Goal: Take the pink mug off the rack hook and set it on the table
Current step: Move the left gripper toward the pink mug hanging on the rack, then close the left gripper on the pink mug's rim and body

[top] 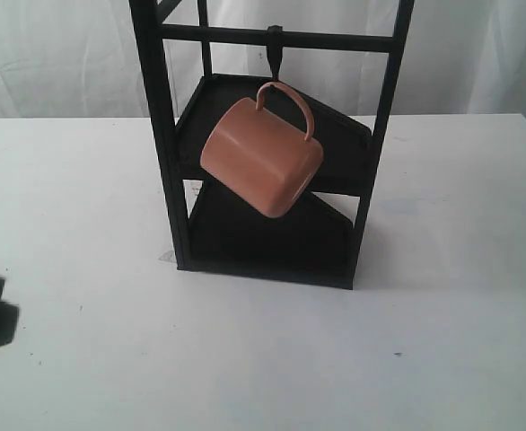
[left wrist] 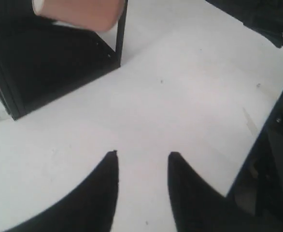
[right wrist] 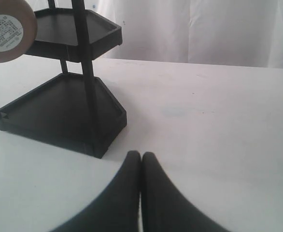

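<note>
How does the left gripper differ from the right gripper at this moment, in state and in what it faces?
The left gripper has its jaws apart, with bare table showing between them; the right gripper has its jaws pressed together. The left gripper faces bare table in front of the rack, the right gripper faces empty table to the right of the rack. Both are black, hold nothing, and touch neither the mug nor the rack.

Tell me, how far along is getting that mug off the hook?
Nothing looks done: the pink mug hangs by its handle from the rack hook. Neither claw holds anything; the left claw is open, the right claw shut, both over the table. Left to do: grasp it, lift it off, set it down.
</note>
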`<state>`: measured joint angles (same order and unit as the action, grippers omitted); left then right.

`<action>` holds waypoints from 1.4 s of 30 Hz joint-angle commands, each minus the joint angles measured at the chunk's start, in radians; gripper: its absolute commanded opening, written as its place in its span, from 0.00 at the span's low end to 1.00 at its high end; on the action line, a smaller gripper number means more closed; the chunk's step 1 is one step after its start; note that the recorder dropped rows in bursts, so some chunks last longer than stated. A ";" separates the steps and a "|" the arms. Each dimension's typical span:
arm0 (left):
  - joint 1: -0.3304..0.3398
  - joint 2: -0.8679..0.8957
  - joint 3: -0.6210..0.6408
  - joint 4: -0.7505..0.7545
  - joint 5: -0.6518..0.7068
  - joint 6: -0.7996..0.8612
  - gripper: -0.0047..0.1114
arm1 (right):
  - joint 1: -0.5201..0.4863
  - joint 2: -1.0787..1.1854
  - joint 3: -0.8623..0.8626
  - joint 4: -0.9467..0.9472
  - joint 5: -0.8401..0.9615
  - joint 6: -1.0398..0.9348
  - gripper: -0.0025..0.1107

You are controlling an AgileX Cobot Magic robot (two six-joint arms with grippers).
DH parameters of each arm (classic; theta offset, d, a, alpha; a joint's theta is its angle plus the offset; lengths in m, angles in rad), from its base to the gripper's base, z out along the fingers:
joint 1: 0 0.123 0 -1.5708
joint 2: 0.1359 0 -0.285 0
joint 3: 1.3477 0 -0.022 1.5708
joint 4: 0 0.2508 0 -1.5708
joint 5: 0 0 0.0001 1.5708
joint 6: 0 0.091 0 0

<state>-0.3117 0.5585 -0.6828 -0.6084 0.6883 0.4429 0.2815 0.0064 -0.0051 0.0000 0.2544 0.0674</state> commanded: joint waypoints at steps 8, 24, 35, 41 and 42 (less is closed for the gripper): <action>-0.004 0.414 -0.007 -0.624 -0.269 0.820 0.59 | -0.003 -0.006 0.005 0.000 -0.011 -0.004 0.02; -0.004 0.649 -0.063 -1.136 -0.297 1.596 0.75 | -0.003 -0.006 0.005 0.000 -0.011 -0.004 0.02; -0.004 0.800 -0.173 -1.136 -0.247 1.596 0.75 | -0.003 -0.006 0.005 0.000 -0.011 -0.004 0.02; -0.004 0.856 -0.180 -1.136 -0.194 1.567 0.75 | -0.003 -0.006 0.005 0.000 -0.011 -0.004 0.02; -0.004 0.863 -0.180 -1.136 -0.177 1.567 0.75 | -0.003 -0.006 0.005 0.000 -0.011 -0.004 0.02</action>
<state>-0.3117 1.4098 -0.8578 -1.7224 0.4556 1.9575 0.2815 0.0064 -0.0051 0.0000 0.2544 0.0674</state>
